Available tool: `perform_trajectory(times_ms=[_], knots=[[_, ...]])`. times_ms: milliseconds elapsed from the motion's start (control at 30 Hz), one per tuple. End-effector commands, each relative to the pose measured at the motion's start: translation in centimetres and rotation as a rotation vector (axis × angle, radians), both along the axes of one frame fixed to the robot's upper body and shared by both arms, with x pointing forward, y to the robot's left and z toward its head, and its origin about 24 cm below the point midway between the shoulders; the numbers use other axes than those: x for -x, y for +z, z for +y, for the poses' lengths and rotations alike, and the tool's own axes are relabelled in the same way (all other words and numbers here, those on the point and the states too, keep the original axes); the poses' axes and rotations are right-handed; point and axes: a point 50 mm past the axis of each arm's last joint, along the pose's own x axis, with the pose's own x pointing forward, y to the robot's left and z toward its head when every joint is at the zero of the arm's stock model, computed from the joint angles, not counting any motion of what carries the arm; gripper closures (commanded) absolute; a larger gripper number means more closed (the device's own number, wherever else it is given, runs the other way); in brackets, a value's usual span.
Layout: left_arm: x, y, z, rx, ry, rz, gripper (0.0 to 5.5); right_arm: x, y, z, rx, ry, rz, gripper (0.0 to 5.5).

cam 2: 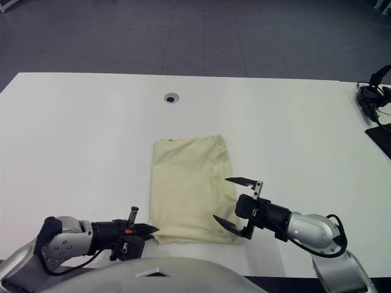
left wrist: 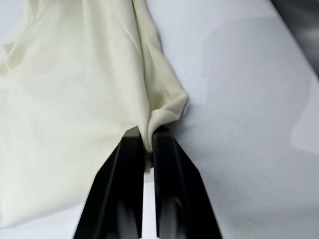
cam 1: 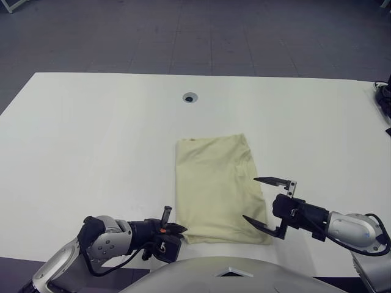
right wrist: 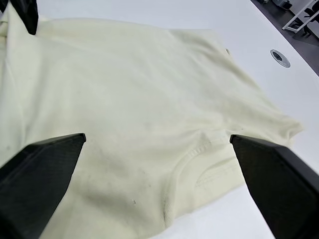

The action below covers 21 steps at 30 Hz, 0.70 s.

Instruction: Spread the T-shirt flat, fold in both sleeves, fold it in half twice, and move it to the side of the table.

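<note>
Left wrist view: T-shirt in left hand

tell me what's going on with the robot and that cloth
The robot is partway through folding a pale yellow T-shirt on a white table. The shirt already lies as a narrow, sleeves-in rectangle near the robot's edge of the table. The left gripper is shut on the shirt's near left corner, pinching a bunch of fabric. The right gripper is open over the near right edge and grips nothing. The half folds do not both look done yet.
</note>
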Motion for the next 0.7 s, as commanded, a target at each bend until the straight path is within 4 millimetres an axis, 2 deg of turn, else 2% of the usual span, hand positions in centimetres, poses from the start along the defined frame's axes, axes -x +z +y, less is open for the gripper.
perform_trajectory(times_ms=[33,200,333,500,700], knots=[[-0.3,0.1,0.2,-0.021,-0.005,-0.008,5.43,0.2,1.2,-1.0,0.036,0.023,-0.019,0.1],[-0.4,0.1,0.2,-0.02,0.005,-0.011,5.43,1.1,2.4,-1.6,0.131,0.118,0.022,0.1],[-0.5,0.2,0.1,-0.009,0.008,-0.009,5.43,2.7,2.8,-1.1,0.193,0.24,0.066,0.1],[-0.5,0.1,0.0,-0.003,0.01,-0.007,5.43,3.4,1.7,-0.9,0.302,0.327,0.084,0.1],[-0.5,0.2,-0.1,0.004,0.005,-0.006,5.43,3.5,0.0,-1.2,0.411,0.358,0.119,0.88]])
